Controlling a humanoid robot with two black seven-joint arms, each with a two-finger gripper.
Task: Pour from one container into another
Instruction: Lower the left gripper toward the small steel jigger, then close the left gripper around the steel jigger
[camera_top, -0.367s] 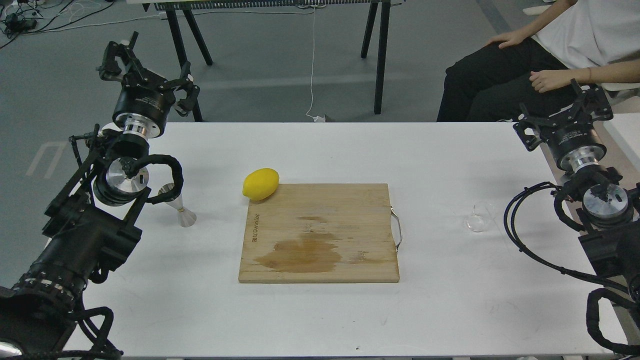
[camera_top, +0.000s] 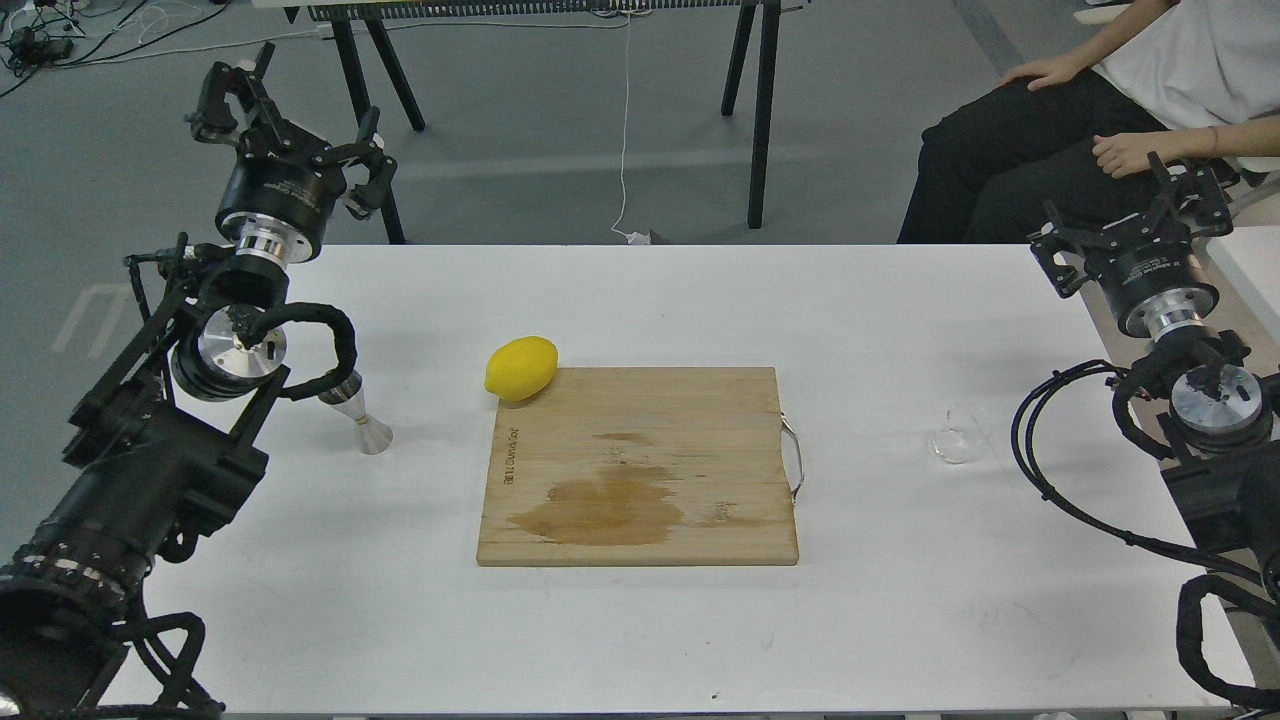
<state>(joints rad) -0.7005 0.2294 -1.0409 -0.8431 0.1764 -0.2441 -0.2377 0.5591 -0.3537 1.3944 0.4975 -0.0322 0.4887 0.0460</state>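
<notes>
The clear glass cup (camera_top: 956, 436) stands on the white table (camera_top: 640, 300), right of the cutting board, faint and nearly see-through. The steel jigger (camera_top: 358, 415) stands upright at the left, its upper cone partly hidden behind my left arm's cable. My left gripper (camera_top: 290, 125) is raised above the table's far-left corner, fingers spread open and empty, well behind the jigger. My right gripper (camera_top: 1140, 215) is up at the far-right edge, also open and empty, behind and right of the cup.
A wooden cutting board (camera_top: 640, 465) with a wet stain lies mid-table, a yellow lemon (camera_top: 521, 367) at its far-left corner. A seated person (camera_top: 1100, 110) is close behind the right gripper. Black table legs (camera_top: 760, 110) stand beyond.
</notes>
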